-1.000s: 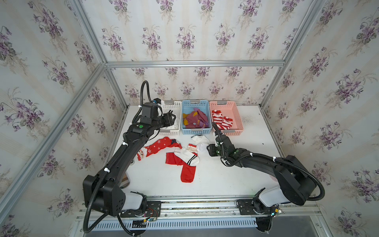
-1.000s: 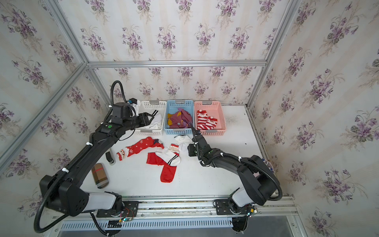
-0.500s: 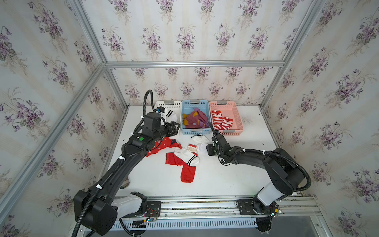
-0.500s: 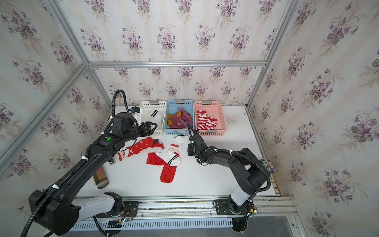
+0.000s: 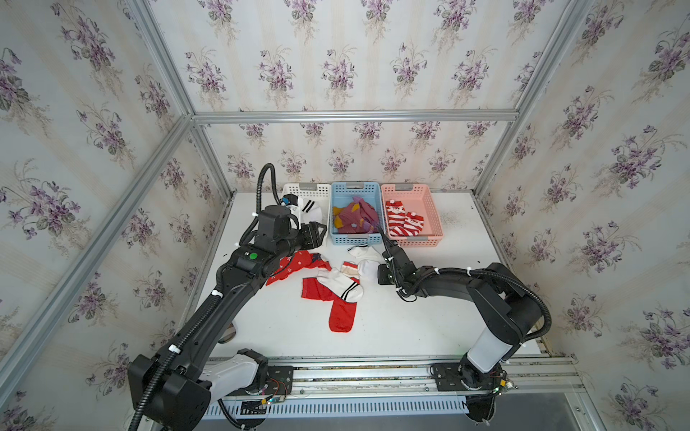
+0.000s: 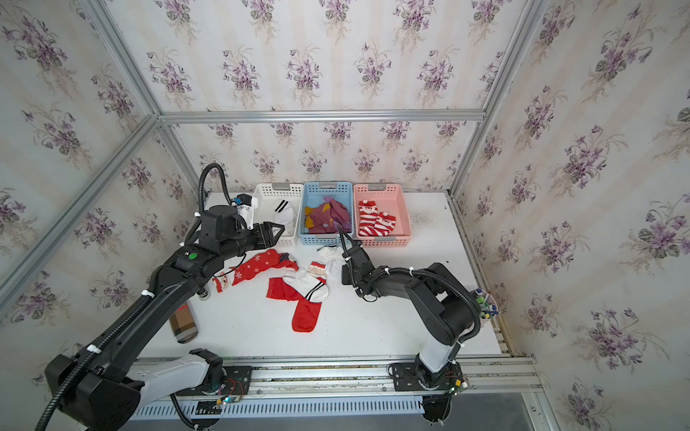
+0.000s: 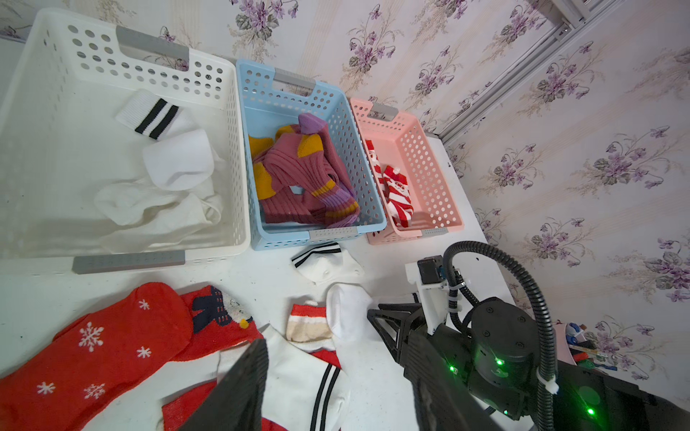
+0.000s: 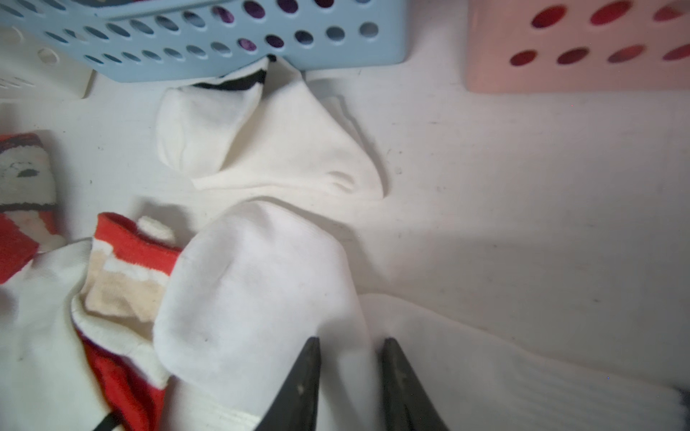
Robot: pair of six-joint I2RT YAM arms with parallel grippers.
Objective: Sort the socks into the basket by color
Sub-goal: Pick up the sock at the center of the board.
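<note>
The front of the table [image 5: 410,328] lies mostly bare; loose socks [image 5: 338,285] and three baskets [image 5: 412,241] crowd the back.

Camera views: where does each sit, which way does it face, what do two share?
Top views: high above the front rail, looking down toward the back wall; both show the table, white basket, blue basket, pink basket, left arm and right arm.
Left wrist: on the left arm above the loose socks, facing three baskets; its own fingers and the right arm show.
Right wrist: low over the table, facing the blue and pink baskets; its own fingers straddle a white sock.
Shared: both wrist views show that white sock.
</note>
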